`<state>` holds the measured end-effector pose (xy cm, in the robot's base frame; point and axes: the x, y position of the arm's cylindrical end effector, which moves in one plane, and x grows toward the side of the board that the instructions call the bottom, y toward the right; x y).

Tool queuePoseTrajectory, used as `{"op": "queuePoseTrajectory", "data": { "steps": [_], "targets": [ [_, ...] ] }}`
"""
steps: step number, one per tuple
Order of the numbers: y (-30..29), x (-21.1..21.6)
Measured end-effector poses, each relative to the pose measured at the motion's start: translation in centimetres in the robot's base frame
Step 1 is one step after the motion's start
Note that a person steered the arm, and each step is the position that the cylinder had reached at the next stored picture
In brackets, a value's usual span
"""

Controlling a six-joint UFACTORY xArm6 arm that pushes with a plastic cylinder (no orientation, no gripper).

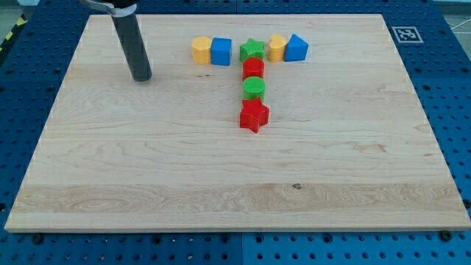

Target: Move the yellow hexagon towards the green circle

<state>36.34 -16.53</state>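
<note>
At the counter's [110, 184] top, the yellow hexagon [201, 50] touches the blue cube [221, 51]. There's no claw, only my tip [140, 76], bare, at its eight o'clock. Bring it round to ten o'clock, then push toward the green circle [254, 87] at four o'clock.

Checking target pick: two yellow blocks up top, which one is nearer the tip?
The yellow hexagon at the row's left end, touching the blue cube. My tip sits to its left; the other yellow block lies beyond the green star.
</note>
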Motion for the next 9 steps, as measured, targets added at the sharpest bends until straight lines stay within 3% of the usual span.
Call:
{"op": "queuePoseTrajectory", "data": {
  "steps": [1, 2, 4, 5, 6, 9],
  "targets": [
    [0.3, -0.4],
    [4.7, -4.4],
    [5.3, -5.7],
    [5.3, -10.1],
    [5.4, -11.0],
    [8.0, -6.0]
  ]
}}
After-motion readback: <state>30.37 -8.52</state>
